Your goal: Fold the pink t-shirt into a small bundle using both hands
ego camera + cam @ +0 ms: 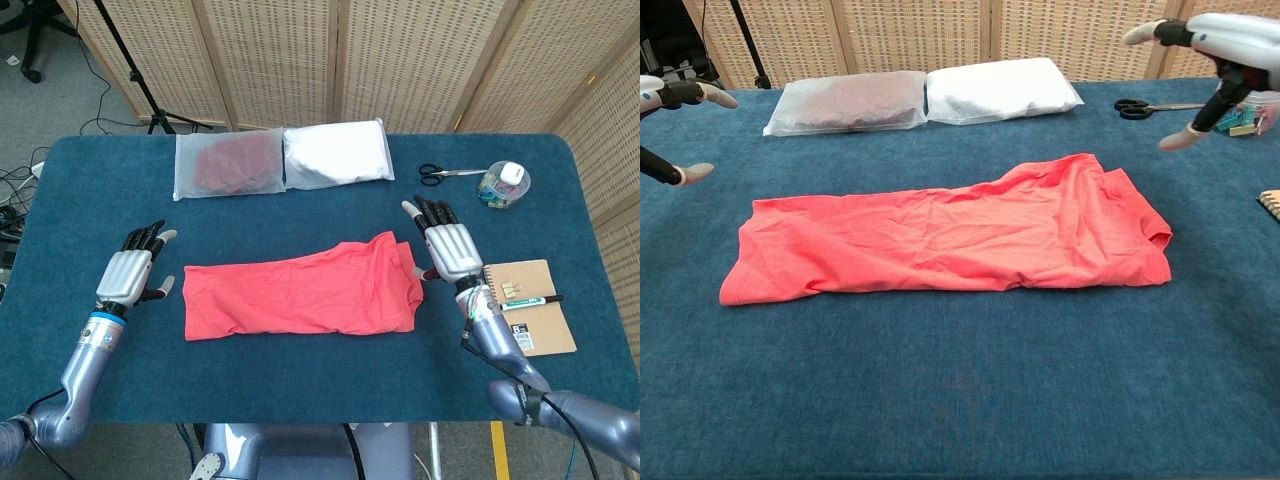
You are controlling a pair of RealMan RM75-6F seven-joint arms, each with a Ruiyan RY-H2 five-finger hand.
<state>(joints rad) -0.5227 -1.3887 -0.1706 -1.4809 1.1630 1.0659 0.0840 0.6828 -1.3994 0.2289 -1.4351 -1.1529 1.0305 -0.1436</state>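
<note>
The pink t-shirt [300, 296] [950, 240] lies flat on the blue table, folded into a long strip running left to right, wider at its right end. My left hand [128, 273] [670, 130] hovers open just left of the shirt's left end, fingers spread, touching nothing. My right hand [450, 246] [1210, 60] floats open just right of the shirt's right end, palm down, also apart from the cloth.
Two bagged garments, one reddish [228, 164] and one white [335, 153], lie at the back of the table [300, 385]. Scissors [440, 173] and a small tub of clips [503, 184] sit at the back right. A notebook with a pen [528, 304] lies right of my right hand.
</note>
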